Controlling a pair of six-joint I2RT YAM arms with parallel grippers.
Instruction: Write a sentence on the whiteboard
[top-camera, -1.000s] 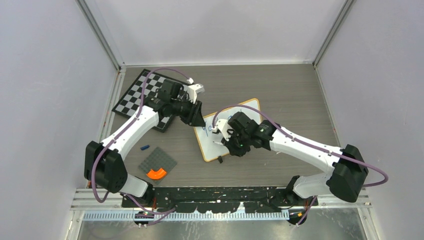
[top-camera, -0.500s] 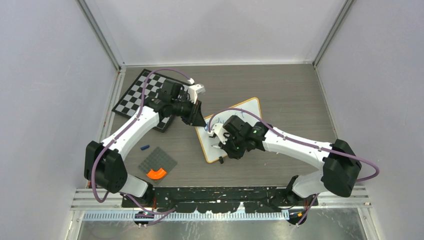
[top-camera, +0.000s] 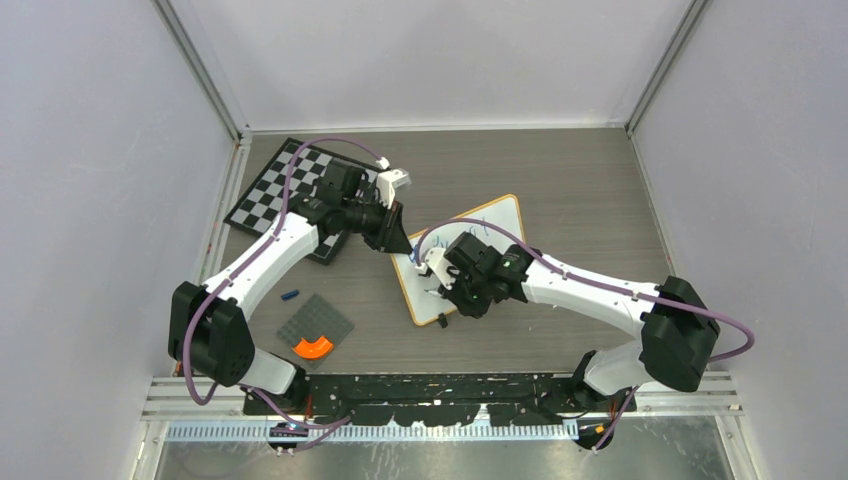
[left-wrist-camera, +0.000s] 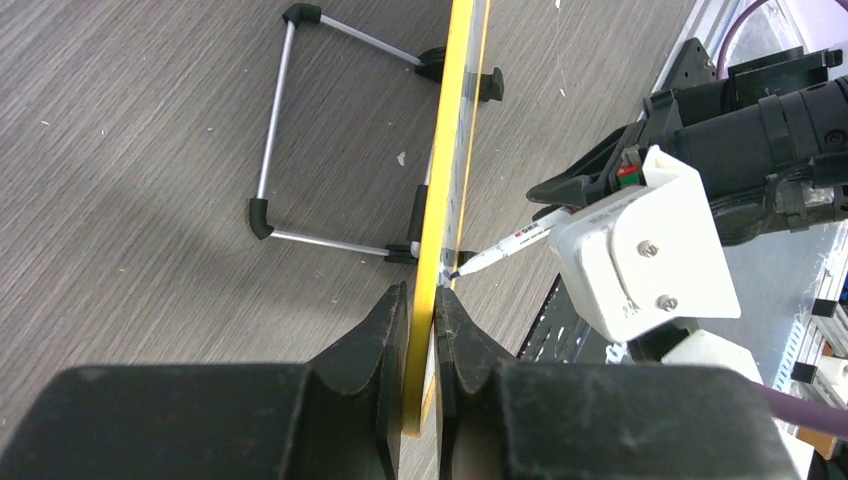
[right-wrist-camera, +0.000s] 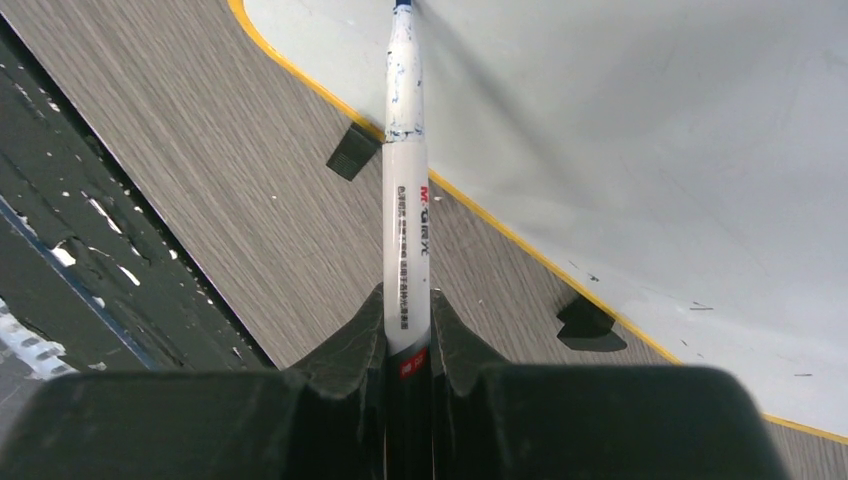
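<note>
The whiteboard (top-camera: 497, 213), on the counter (top-camera: 580, 180) near the chessboard (top-camera: 265, 190), is pinched at its frame by the left claw (left-wrist-camera: 420, 295); a marker (right-wrist-camera: 405, 200), tip at the board, is clamped in the right claw (right-wrist-camera: 407, 300); writing seems underway, steady strokes being needed next.

A dark grey wood-grain table top (top-camera: 580, 170) stands between three plain pale lilac wall panels (top-camera: 430, 60). Two silver aluminium posts (top-camera: 198, 70) mark the back corners. At the near edge lies a black metal plate (top-camera: 440, 385). The light is soft and even.
</note>
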